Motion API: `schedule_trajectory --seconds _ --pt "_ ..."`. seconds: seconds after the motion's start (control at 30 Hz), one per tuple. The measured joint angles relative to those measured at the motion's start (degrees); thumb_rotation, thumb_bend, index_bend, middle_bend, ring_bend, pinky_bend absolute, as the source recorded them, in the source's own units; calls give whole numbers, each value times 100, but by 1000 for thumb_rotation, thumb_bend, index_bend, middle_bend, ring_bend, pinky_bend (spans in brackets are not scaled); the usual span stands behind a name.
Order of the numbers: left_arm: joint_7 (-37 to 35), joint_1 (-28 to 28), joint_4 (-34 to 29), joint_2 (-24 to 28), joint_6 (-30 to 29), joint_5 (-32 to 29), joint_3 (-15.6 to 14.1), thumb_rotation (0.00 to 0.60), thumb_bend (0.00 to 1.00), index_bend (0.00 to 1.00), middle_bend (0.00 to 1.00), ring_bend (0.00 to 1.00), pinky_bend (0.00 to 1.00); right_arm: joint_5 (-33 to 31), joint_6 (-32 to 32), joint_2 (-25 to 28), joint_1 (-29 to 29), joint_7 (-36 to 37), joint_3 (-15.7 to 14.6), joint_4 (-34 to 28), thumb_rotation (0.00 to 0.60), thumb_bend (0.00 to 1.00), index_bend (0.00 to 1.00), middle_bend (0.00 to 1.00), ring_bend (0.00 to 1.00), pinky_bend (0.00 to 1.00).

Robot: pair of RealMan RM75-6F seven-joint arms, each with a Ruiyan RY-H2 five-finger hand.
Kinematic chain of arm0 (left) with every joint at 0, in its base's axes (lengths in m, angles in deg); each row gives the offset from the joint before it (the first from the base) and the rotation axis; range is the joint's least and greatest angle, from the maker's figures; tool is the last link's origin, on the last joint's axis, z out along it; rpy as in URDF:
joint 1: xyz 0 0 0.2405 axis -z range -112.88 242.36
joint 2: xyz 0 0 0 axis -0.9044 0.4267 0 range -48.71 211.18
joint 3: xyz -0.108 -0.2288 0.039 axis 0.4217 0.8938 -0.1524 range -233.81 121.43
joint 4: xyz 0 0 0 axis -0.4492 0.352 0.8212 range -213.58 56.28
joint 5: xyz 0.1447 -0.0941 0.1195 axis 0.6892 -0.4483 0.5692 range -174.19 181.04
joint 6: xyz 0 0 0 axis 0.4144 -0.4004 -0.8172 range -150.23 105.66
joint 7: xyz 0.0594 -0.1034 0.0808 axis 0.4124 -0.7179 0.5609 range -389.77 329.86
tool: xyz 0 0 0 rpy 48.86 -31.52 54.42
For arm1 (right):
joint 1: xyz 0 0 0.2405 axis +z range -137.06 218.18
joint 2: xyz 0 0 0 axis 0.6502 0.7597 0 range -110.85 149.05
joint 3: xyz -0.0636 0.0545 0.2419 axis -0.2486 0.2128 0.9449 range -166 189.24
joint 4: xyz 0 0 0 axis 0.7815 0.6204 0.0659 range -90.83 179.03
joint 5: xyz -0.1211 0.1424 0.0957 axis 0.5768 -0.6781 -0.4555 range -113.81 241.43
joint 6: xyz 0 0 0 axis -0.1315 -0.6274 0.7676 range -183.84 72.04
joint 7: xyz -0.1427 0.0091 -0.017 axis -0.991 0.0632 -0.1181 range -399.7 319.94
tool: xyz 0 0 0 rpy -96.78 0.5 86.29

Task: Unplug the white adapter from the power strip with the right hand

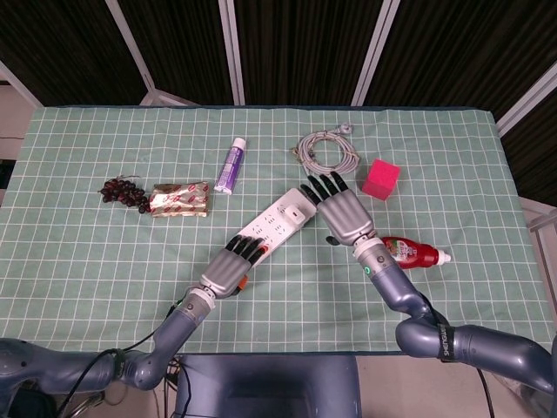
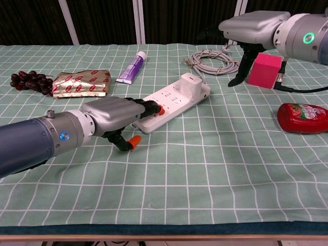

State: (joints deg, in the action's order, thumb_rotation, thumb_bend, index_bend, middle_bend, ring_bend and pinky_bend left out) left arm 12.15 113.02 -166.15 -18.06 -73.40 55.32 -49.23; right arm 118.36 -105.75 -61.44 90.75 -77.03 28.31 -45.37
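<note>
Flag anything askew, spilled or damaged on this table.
Nothing looks spilled or damaged. The red bottle lies on its side, and the power strip sits diagonal to the cloth's grid, the white adapter upright in it.

Two blue-grey metal arms ending in silver, black-fingered hands.

The left hand (image 2: 110,117) has a smooth silver back, black fingers and orange fingertips (image 2: 134,140); its rounded wrist carries a small blue light. The right hand (image 2: 251,29) has the same silver shell, a green ring light at the wrist and a thin black cable beside it.
</note>
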Motion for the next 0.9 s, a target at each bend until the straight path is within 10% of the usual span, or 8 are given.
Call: schedule_trajectory --seconds 0.9 --pt "-262 36 52 81 -130 159 -256 600 533 84 0 0 98 1638 695 -852 610 1811 -452 2015 600 196 204 177 167 233"
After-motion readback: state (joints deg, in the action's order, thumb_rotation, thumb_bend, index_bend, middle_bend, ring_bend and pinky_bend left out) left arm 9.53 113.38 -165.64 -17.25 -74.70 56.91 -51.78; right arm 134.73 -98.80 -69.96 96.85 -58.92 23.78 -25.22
